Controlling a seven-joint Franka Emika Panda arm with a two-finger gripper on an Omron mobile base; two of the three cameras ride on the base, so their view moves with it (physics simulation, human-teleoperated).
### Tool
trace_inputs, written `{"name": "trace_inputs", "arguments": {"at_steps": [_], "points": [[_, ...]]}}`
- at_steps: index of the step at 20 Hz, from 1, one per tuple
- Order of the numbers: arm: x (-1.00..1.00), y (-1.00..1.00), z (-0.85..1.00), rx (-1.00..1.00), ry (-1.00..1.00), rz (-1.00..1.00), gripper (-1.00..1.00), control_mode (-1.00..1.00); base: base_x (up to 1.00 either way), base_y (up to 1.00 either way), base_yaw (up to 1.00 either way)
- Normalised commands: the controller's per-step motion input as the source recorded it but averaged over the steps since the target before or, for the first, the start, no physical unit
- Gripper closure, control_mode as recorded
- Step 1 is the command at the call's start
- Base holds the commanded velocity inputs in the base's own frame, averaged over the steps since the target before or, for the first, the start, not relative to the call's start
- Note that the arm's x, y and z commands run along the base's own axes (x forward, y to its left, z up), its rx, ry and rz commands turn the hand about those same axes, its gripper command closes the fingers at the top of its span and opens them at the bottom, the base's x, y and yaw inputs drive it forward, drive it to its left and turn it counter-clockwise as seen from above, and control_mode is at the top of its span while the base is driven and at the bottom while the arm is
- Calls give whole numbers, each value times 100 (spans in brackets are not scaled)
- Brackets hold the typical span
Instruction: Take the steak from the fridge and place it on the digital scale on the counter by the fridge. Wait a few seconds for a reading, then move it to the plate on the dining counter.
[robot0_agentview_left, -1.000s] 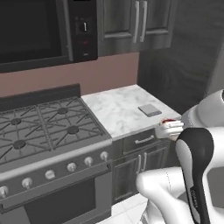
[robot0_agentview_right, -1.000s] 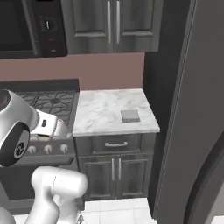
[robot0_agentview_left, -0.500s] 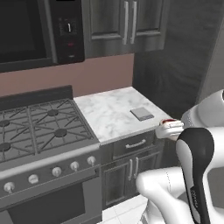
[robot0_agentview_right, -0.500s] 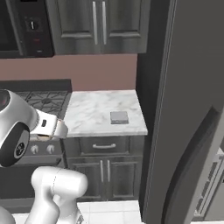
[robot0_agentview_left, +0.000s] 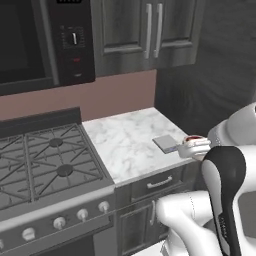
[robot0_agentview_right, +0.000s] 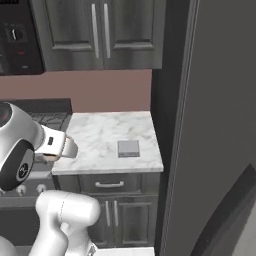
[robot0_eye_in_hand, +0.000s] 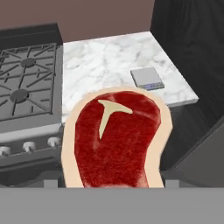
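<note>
Low in the hand view, I see the steak (robot0_eye_in_hand: 116, 140) spread across the lower centre of the frame, red with a tan rim and a pale Y-shaped streak of fat. It hides the fingertips, so I cannot read the gap directly, but the end effector (robot0_agentview_left: 192, 145) is clamped on it: in the left base view a sliver of red meat shows at the white hand, right of centre. In the right base view the end effector (robot0_agentview_right: 56, 150) sits at the left edge, the meat barely visible.

Just past the steak in the hand view, toward the upper right, the digital scale (robot0_eye_in_hand: 147, 78) lies flat on the counter (robot0_eye_in_hand: 105, 65), near the counter's right end. In the left base view the digital scale (robot0_agentview_left: 166, 143) is just beside the hand, at its left. In the right base view it (robot0_agentview_right: 128, 148) sits right of centre on the marble.

At the counter's left side stands a gas stove (robot0_agentview_left: 40, 165) with knobs along its front. The fridge (robot0_agentview_right: 215, 125) fills the right of the right base view. Dark cabinets (robot0_agentview_right: 100, 32) hang above, with a microwave (robot0_agentview_left: 35, 42) at upper left in the left base view.
</note>
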Motion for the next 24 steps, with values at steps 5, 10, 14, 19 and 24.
{"name": "trace_inputs", "arguments": {"at_steps": [5,10,14,19,24], "points": [[0,0,0,0,0,0,100,100,62,-25,0],[0,0,0,0,0,0,100,100,39,-36,0],[8,-8,-4,0,1,0,100,-100,19,-28,0],[57,-20,-20,0,4,0,100,-100,0,0,0],[92,-8,-33,0,9,0,100,-100,0,0,0]]}}
